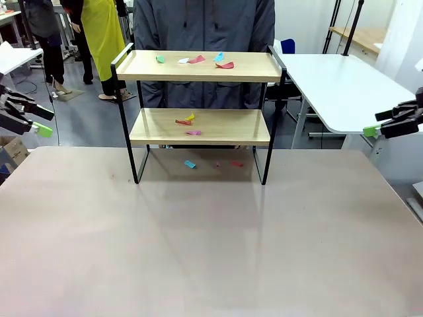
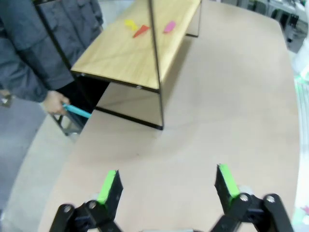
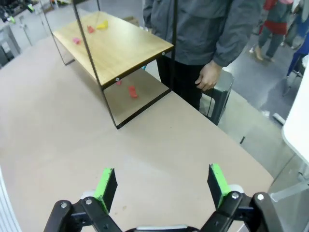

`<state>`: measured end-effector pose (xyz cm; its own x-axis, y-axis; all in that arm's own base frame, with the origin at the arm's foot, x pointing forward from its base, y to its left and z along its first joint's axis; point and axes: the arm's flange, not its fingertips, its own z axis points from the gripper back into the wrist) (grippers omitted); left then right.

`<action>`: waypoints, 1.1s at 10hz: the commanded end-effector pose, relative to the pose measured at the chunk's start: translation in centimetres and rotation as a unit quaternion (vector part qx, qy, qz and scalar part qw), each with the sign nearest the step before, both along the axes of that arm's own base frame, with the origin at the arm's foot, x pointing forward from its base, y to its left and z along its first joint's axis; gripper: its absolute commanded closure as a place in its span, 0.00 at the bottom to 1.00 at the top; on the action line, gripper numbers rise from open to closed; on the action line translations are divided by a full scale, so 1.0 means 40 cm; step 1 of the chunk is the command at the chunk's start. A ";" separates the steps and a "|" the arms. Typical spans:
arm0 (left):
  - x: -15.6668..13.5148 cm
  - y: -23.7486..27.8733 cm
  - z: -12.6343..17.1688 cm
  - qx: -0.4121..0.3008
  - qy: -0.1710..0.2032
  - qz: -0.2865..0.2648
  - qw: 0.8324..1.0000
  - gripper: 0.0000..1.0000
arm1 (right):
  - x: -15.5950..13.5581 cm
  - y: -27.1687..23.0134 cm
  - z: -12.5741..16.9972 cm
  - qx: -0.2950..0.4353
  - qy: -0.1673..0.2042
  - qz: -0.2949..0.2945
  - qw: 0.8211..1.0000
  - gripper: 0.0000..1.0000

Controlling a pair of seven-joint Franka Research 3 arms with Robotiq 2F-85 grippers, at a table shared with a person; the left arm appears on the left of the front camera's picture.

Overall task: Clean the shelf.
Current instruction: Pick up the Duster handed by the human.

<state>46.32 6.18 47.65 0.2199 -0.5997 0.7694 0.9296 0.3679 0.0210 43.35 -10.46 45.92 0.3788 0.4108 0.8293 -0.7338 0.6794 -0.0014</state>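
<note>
The shelf [image 1: 198, 127] stands at the table's far middle: two light wooden boards on a thin black frame. Small coloured paper scraps [image 1: 197, 59] lie on its top board, a few more [image 1: 188, 119] on the lower board, and others [image 1: 190, 164] on the table beneath it. My left gripper [image 1: 41, 120] hovers open at the far left, well clear of the shelf. At the far right my right gripper [image 1: 375, 123] is open too. In the left wrist view the left gripper [image 2: 168, 186] holds nothing, with the shelf [image 2: 130, 53] ahead. The right gripper [image 3: 161, 186] is also empty, facing the shelf [image 3: 120, 46].
A person in a grey jacket [image 1: 205, 26] stands right behind the shelf, one hand [image 2: 55, 103] holding a light-blue thing [image 2: 77, 111], the other hand [image 3: 207, 77] hanging by the table edge. A white table [image 1: 344, 86] stands at the back right.
</note>
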 end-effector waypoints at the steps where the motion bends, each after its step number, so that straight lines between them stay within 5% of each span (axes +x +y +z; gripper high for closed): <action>1: -0.028 -0.012 0.029 0.011 -0.007 -0.023 1.000 0.00 | -0.016 0.031 0.021 -0.015 -0.001 0.002 1.000 0.00; 6: -0.020 -0.021 0.026 0.019 0.005 -0.012 1.000 0.00 | -0.005 0.029 0.025 -0.015 0.001 0.001 1.000 0.00; 8: 0.077 0.071 -0.006 -0.057 -0.020 -0.012 0.998 0.00 | 0.082 -0.096 0.012 0.032 -0.056 -0.005 0.998 0.00; 11: 0.156 0.158 -0.072 -0.120 -0.071 -0.098 0.985 0.00 | 0.194 -0.229 -0.058 0.046 -0.136 0.049 0.988 0.00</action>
